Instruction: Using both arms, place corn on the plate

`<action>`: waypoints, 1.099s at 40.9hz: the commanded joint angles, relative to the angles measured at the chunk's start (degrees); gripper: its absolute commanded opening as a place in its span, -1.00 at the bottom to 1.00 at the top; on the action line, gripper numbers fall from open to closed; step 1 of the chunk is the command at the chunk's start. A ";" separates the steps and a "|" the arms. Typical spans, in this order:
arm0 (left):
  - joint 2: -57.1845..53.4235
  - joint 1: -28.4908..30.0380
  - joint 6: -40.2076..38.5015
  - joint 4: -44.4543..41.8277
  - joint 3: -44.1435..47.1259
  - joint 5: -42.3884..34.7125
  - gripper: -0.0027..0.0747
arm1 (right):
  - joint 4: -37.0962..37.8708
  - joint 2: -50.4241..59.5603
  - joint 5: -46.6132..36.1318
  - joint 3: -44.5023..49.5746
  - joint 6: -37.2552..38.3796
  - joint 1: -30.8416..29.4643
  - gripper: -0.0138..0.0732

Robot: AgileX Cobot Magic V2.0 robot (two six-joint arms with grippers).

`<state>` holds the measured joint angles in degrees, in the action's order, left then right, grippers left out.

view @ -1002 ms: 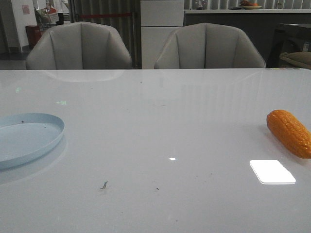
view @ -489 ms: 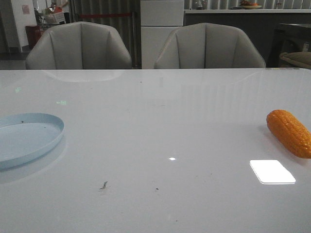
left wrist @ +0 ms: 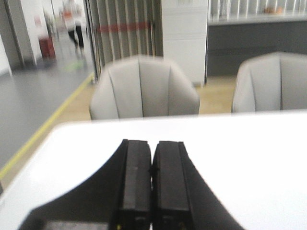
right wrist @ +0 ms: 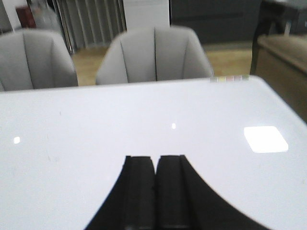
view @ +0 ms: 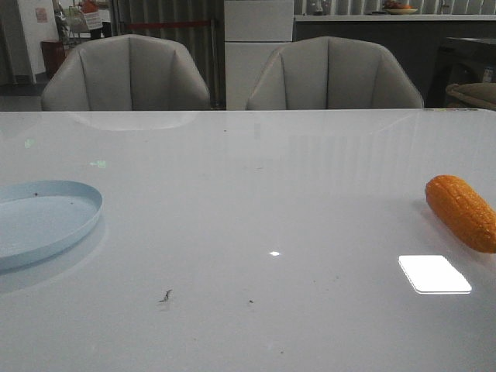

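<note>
No change noted on table: corn (view: 463, 211) and plate (view: 48, 219) unmoved, well apart. Left gripper (left wrist: 152, 163) and right gripper (right wrist: 154, 167) closed, empty, neither yet brought near corn.

A glossy white table (view: 256, 178) fills the near part of the scene. A bright rectangular light reflection (view: 434, 273) lies on it at the near right, with a small round glint (view: 274, 253) near the middle. A tiny dark scrap (view: 165, 295) sits at the near left of centre, and a smaller speck (view: 250, 301) lies just to its right. Two grey padded chairs stand at the far edge, one on the left (view: 126, 74) and one on the right (view: 335, 74). Between and behind them stands a white cabinet (view: 258, 43). A dark counter (view: 372, 35) runs along the far right, with a red object (view: 52, 54) at the far left.
</note>
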<state>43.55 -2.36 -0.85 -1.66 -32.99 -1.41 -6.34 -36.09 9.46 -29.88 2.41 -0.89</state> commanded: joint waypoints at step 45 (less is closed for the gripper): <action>18.47 4.24 -0.50 9.46 -9.35 19.63 0.47 | -2.21 -7.77 10.62 -1.86 0.03 -0.15 0.44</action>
<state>59.78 0.00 -0.85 5.66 -37.01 18.21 -8.44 -43.78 23.75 -29.88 2.55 -0.89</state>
